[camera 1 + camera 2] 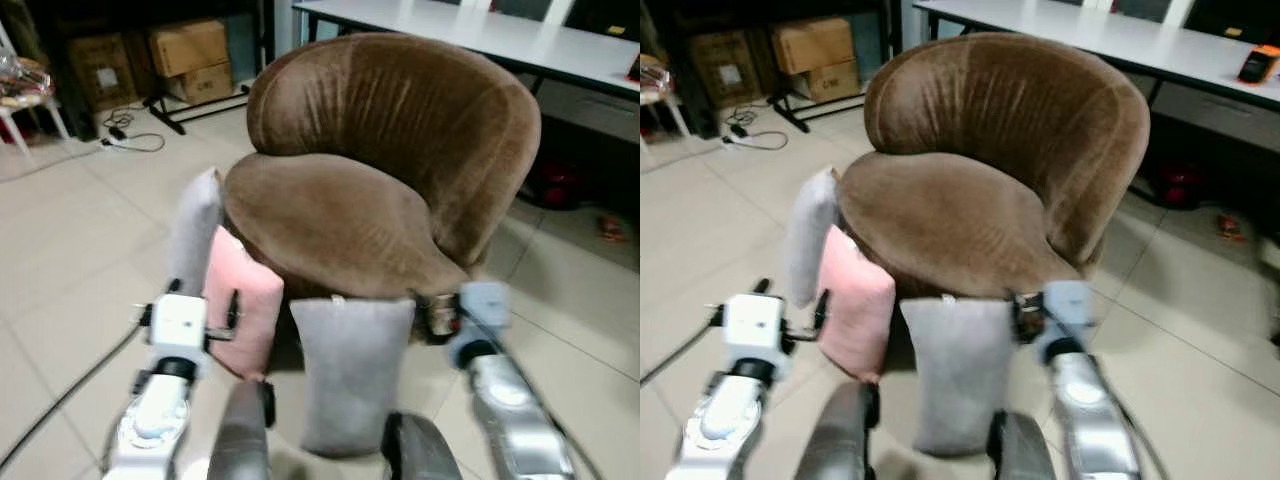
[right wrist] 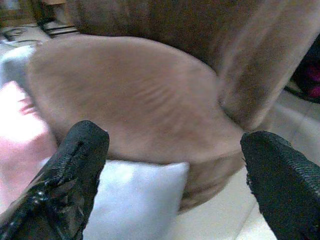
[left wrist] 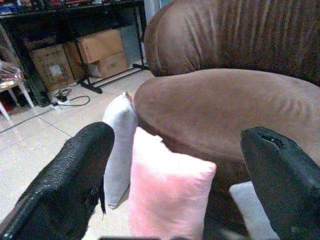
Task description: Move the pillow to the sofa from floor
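- While your sofa [image 1: 390,170] seat sits empty, three pillows stand on the floor against its front.
- Grey pillow [image 1: 352,375] — upright, long axis vertical — stands between both arms.
- Right gripper [image 2: 175,165] is nearer, fingers apart; left gripper [image 3: 175,165], also spread, faces the pink pillow [image 3: 167,192].

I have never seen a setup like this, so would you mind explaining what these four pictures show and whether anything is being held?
It is a humanoid robot with two silver arms, each ending in a two-fingered black claw. The two wide pictures come from its head camera, looking down. The other two come from wrist cameras looking along each claw's fingers. Ahead is a brown sofa chair on a tiled floor. Three pillows lean against its base: a front grey pillow, a pink pillow and a side grey pillow. The left claw faces the pink one and the right claw faces the front grey one. Both are open, holding nothing.
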